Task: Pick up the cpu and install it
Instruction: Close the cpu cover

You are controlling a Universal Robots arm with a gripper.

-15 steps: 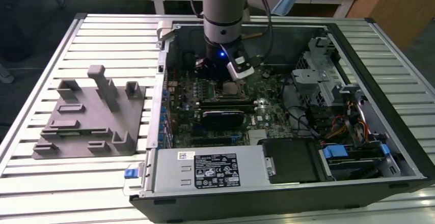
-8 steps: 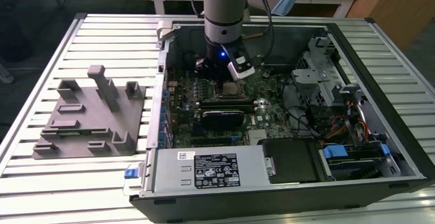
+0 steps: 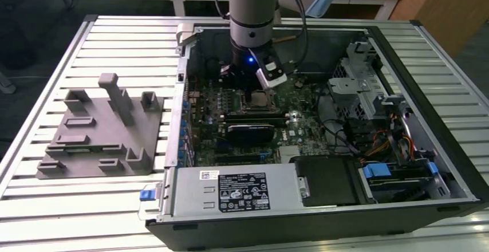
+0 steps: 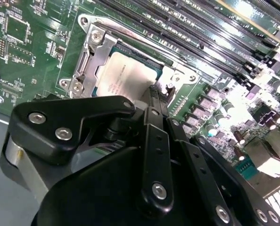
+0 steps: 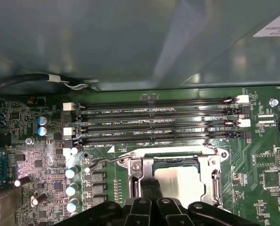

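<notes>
Just under my gripper (image 4: pixel 156 92), the cpu (image 4: pixel 126 75) lies flat in the socket frame (image 4: pixel 90 56), silver top up. My fingers are drawn narrow, nearly together, with nothing between them. The tips sit at the cpu's edge, and I cannot tell if they touch it. A thin wire lever (image 5: pixel 107 162) stands beside the frame. Past the socket from my fingers run the long memory slots (image 5: pixel 154 125) on the green board (image 5: pixel 267 160). Well away from me, outside the case (image 3: pixel 428 51), a grey fixture (image 3: pixel 99 132) rests on the slatted table (image 3: pixel 46 206).
</notes>
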